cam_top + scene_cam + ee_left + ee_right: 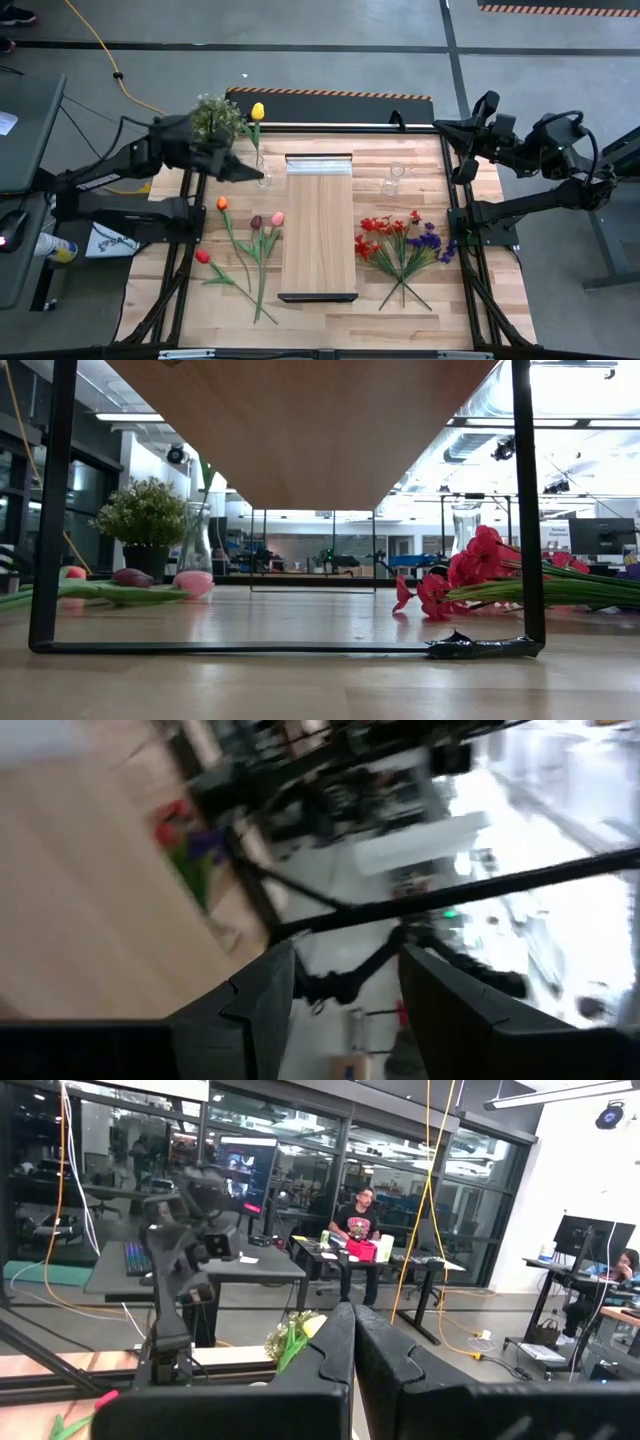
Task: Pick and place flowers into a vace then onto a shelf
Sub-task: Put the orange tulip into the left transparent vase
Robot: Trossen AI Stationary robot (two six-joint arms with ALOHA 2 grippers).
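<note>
The left tool (255,176), fingers spread and empty, hovers beside a glass vase (262,178) holding a yellow tulip (257,111) near the far end of the shelf (319,228). The remaining tulips (255,240) lie on the bench (480,300) nearer than that tool, the red and purple sprays (402,243) across the shelf. The right tool (444,127), fingers pressed together, waits above the bench's far right edge.

Grey floor (330,70), glass walls (300,1160), desks (250,1265)

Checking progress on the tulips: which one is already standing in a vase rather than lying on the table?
The yellow tulip. It stands upright in the left vase by the left gripper; the orange, dark red, pink and red tulips lie flat on the table.
</note>
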